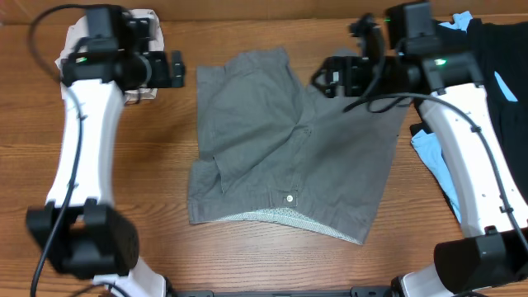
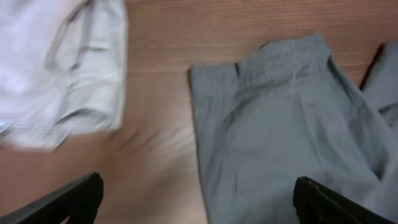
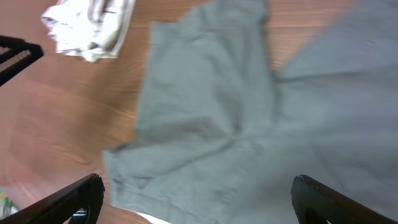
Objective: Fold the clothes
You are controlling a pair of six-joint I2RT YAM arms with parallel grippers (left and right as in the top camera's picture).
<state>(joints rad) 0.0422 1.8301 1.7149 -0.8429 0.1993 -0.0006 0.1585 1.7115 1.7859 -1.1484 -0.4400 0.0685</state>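
Left gripper (image 1: pixel 175 69), fingers spread and empty, hovers between a pale, possibly beige, garment (image 2: pixel 62 68) at far left and grey shorts (image 1: pixel 280 157) lying flat. Right gripper (image 1: pixel 323 81), likewise spread and empty, hangs over their far right leg; black garment (image 1: pixel 503 41) and light-blue cloth (image 1: pixel 429 148) lie far right.

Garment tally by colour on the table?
Grey shorts: 1
Pale beige garment: 1
Black garment: 1
Light-blue garment: 1 (several patches show around the black one; counted as one)
Total: 4
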